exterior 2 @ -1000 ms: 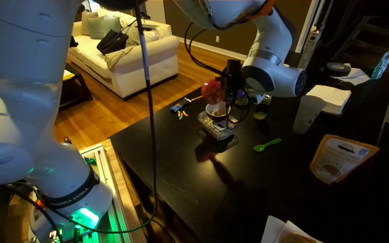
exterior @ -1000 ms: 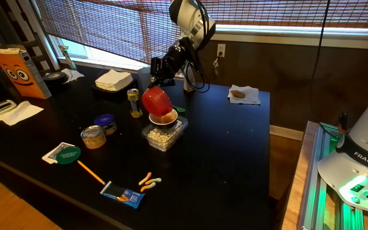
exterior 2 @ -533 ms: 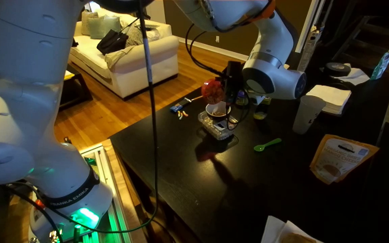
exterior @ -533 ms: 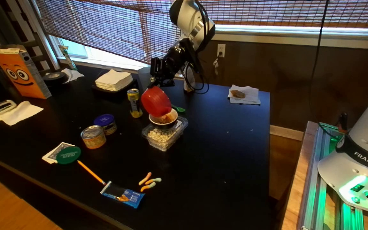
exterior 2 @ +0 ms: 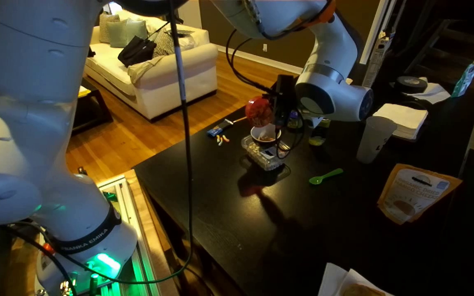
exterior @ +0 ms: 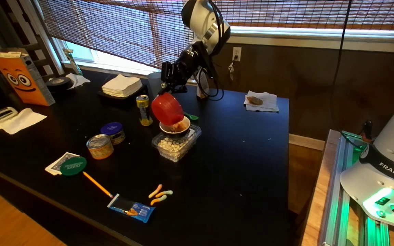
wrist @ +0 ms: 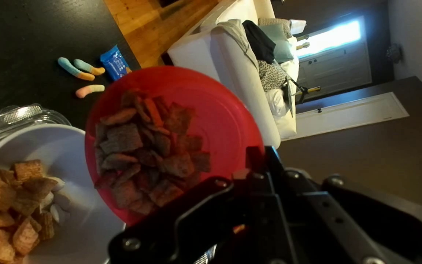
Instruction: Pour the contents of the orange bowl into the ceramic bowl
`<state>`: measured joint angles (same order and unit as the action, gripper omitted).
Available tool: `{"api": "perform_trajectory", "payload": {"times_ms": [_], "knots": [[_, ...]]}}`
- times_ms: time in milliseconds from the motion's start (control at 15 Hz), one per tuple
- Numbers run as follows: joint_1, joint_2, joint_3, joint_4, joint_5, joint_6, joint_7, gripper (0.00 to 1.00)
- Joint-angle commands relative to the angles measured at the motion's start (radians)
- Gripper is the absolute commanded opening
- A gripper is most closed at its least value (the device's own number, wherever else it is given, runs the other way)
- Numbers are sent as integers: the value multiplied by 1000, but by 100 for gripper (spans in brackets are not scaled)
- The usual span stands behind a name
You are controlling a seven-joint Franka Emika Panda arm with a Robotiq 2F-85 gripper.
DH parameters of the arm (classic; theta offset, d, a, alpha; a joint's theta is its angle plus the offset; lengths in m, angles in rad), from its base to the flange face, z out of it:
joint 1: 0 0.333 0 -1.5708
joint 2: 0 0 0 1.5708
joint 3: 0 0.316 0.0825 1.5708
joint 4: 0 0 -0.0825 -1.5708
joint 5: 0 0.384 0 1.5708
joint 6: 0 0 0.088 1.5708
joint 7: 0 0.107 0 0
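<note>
My gripper (wrist: 264,156) is shut on the rim of the red-orange bowl (wrist: 229,128), which is tilted steeply and also shows in both exterior views (exterior: 167,108) (exterior 2: 257,111). Many brown square cereal pieces lie inside it, gathered toward its lower side. The cream ceramic bowl (wrist: 82,223) is just below and beside it, upright, with similar cereal pieces and a few pale bits inside. It shows in both exterior views (exterior: 184,123) (exterior 2: 270,130), sitting on a clear plastic container (exterior: 173,155). In an exterior view the red-orange bowl hides part of the cream bowl's rim.
A yellow can (exterior: 143,111) stands close beside the held bowl. Two tins (exterior: 100,147) (exterior: 113,132) are nearby. A green spoon (exterior 2: 325,176), a cup (exterior 2: 375,139), a pouch (exterior 2: 416,193), gummy worms (exterior: 159,194) and a blue packet (exterior: 132,208) lie or stand around.
The arm and the held red-orange bowl have shifted only very slightly, a touch lower. The cereal in the cream bowl looks the same. The grip is unchanged.
</note>
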<state>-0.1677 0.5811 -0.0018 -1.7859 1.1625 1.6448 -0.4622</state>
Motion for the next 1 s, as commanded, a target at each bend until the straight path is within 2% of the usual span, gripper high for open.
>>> {"api": "perform_trajectory", "payload": {"times_ms": [0,400,933], "knots": [[-8,22,-5,21,25,-45,-29,1],[-27,33,-1,27,51,-83,-99,1],[-50,85,-3,73,100,-209,-168,1]]}}
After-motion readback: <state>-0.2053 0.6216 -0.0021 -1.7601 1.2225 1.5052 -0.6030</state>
